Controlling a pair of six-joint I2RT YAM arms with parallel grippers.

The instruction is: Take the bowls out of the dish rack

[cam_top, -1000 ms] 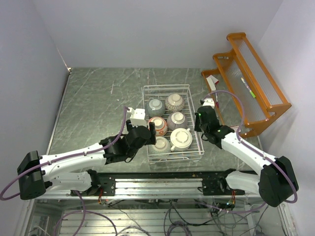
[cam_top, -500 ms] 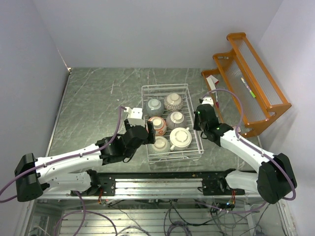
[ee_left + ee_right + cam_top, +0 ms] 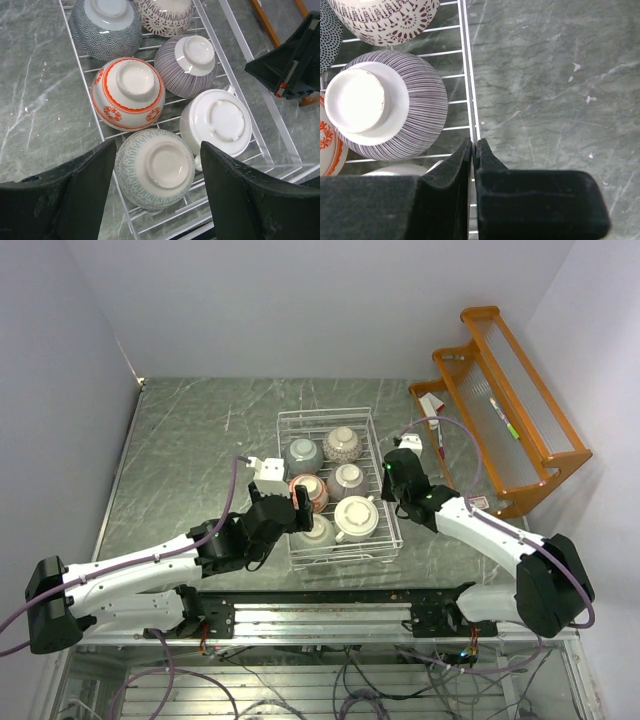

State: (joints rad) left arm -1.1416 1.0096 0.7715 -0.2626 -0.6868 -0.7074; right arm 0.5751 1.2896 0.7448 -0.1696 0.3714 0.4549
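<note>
- Now your left gripper (image 3: 157, 150) hangs spread wide over the pale green bowl (image 3: 155, 170) at the near left corner of the dish rack (image 3: 345, 555).
- Your right gripper (image 3: 474, 145) pinches the rack's right rim wire.
- Six bowls (image 3: 385, 105) sit upside down inside.

Bright, even lighting from above, soft faint shadows on the grey table (image 3: 190, 440), small glare spots on the glazed bowls (image 3: 107, 22), white foot of the striped bowl (image 3: 420, 95) near washed out, right gripper (image 3: 473, 146) close to lens and slightly soft, top view sharp throughout.
</note>
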